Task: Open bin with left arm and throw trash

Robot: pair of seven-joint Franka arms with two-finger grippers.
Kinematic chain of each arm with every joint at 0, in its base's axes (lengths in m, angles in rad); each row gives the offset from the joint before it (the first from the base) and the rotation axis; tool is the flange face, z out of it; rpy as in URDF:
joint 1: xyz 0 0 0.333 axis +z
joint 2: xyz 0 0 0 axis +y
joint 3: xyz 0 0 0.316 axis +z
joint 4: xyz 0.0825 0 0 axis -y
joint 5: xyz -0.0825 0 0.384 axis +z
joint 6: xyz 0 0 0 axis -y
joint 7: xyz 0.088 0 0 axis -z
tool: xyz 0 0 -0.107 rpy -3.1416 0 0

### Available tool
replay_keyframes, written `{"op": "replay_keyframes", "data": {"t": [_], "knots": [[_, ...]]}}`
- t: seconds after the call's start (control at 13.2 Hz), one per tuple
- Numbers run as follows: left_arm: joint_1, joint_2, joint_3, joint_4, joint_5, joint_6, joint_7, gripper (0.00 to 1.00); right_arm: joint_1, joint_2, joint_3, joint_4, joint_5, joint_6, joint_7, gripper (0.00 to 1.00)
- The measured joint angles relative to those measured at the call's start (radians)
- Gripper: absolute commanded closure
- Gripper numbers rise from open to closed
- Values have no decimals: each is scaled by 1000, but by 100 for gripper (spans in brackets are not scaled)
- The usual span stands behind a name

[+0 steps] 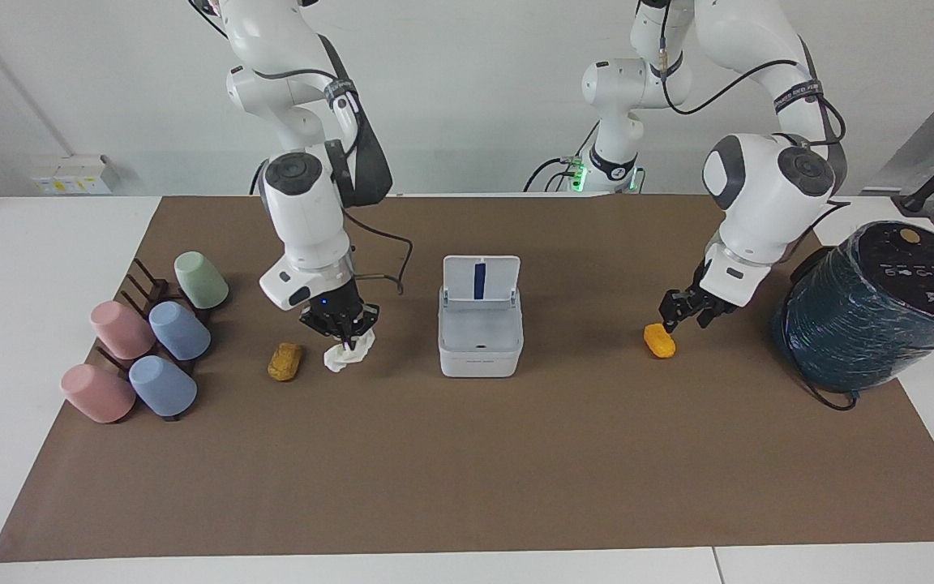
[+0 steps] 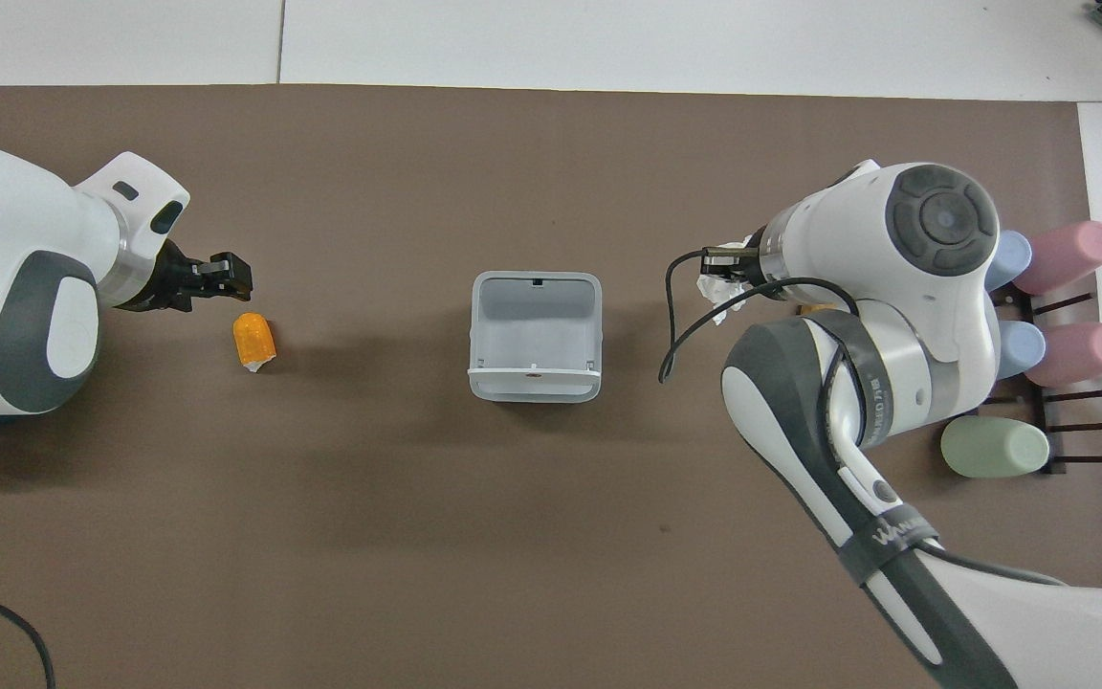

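The white bin stands mid-mat with its lid hinged upright and open; it also shows in the overhead view. My right gripper is shut on the crumpled white tissue, which hangs from it well above the mat. The brownish-yellow lump lies beside it, toward the right arm's end. My left gripper is open, well above the mat, near the orange lump. In the overhead view the left gripper is next to the orange lump.
A large dark teal wrapped cylinder stands at the left arm's end of the table, close to the left arm's elbow. A dark rack with several pastel cups sits at the right arm's end, beside the right arm.
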Motion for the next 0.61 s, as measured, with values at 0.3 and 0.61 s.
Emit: {"op": "replay_keyframes", "data": {"t": [0.3,0.61], "knots": [[0,-12,-2,-102,8,90,0,30,41,22,16,86,287,30,27,100],[0,-10,-2,-184,9,208,0,30,167,76,21,94,382,123,219,100]]}}
